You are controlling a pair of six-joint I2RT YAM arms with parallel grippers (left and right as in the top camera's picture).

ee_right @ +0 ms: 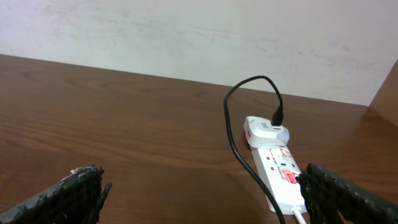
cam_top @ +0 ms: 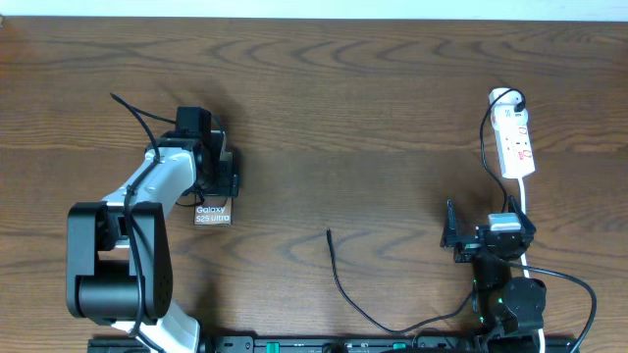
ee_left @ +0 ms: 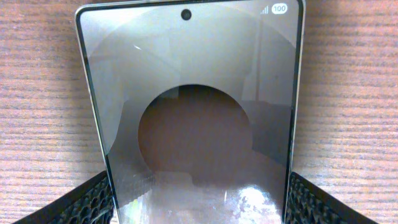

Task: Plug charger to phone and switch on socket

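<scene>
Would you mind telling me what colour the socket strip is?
The socket is white with red markings, clearest in the right wrist view.

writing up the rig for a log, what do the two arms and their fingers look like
The left arm has a white link between bulky black joints, with a thin black cable tied along it. The right arm is mostly black with a small green light. The left fingers and right fingers are black with a knobbly grid texture.
</scene>
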